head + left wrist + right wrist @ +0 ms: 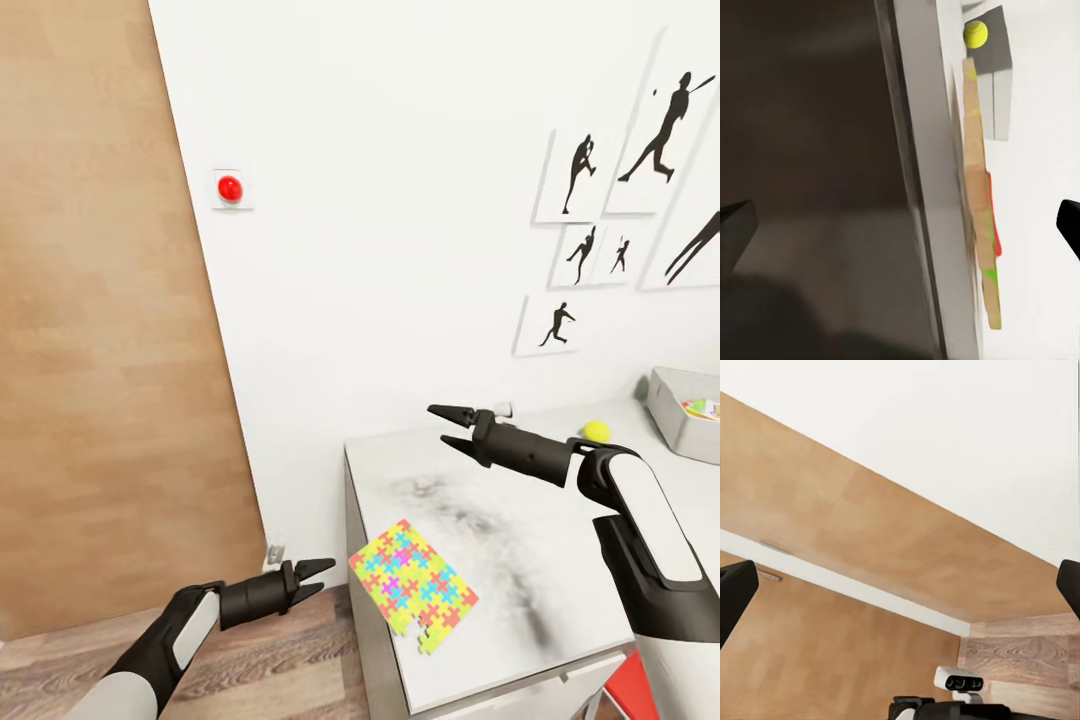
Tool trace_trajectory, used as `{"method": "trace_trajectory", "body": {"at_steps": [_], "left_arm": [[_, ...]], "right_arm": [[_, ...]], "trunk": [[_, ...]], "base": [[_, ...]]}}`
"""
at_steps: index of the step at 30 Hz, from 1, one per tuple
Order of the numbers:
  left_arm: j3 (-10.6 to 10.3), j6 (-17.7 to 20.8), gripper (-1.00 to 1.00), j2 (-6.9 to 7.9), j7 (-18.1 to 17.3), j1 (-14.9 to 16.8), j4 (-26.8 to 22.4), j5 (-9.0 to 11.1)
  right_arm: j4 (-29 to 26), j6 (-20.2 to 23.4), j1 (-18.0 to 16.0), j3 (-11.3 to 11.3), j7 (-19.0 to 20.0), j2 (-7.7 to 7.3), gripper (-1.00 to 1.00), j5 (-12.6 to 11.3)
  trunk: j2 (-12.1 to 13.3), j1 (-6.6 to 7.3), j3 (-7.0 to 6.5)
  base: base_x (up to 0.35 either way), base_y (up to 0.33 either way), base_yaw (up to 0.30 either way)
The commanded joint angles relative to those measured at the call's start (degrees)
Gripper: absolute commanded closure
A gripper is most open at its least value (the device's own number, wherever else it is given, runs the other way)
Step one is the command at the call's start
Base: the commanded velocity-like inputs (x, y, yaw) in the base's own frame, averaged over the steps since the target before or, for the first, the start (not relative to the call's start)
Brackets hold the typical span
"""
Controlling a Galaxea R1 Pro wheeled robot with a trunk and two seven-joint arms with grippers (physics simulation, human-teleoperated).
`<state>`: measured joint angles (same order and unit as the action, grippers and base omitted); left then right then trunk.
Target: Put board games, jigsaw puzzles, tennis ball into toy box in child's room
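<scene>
Both grippers, left (pixel 318 577) and right (pixel 447 428), wide open, fingers empty; jigsaw puzzle (pixel 413 585) overhangs the tabletop (pixel 520 540) edge, 1 clumsy nudge probably drops it.

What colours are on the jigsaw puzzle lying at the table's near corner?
The jigsaw puzzle is mostly yellow with interlocking red, blue, green and purple pieces; the head view shows it best.

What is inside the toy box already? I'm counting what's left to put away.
At the toy box's visible corner, one small green-and-yellow printed item shows inside. The frame edge cuts off the rest of the bin, so any other contents can't be seen.
</scene>
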<state>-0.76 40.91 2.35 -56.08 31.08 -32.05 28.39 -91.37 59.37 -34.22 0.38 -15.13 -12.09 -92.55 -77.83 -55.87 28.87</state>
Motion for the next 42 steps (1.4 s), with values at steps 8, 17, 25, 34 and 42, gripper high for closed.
{"method": "trace_trajectory", "body": {"at_steps": [8, 17, 25, 34, 42], "left_arm": [[-0.17, 0.32, -1.00, -0.32, 0.09, 0.03, 0.04, 0.27], [-0.22, 0.31, -1.00, -0.33, 0.08, 0.04, 0.06, 0.27], [-0.21, 0.31, -1.00, -0.33, -0.04, 0.04, 0.05, 0.27], [-0.29, 0.37, -1.00, -0.42, -0.16, 0.04, 0.04, 0.28], [-0.37, 0.63, -1.00, -1.05, -0.06, 0.04, -0.03, 0.27]], "right_arm": [[-0.04, 0.04, -0.08, -0.12, -0.60, 0.05, -1.00, -0.62], [-0.04, 0.04, -0.12, -0.15, -0.60, 0.25, -1.00, -0.61], [-0.04, 0.00, 0.10, -0.12, -0.60, 0.50, -1.00, -0.61], [-0.04, -0.01, 0.21, -0.11, -0.60, 0.37, -1.00, -0.61], [-0.04, 0.00, 0.04, -0.11, -0.60, 0.65, -1.00, -0.61]], "trunk": [[-0.03, 0.00, 0.06], [-0.03, 0.00, 0.06], [-0.03, 0.00, 0.06], [1.17, 0.66, -0.48], [3.98, 2.20, -1.74]], "base": [[0.000, -0.014, 0.000], [0.000, -0.099, 0.000], [0.000, -0.024, 0.000], [0.000, -0.001, 0.000], [0.000, 0.000, 0.000]]}}
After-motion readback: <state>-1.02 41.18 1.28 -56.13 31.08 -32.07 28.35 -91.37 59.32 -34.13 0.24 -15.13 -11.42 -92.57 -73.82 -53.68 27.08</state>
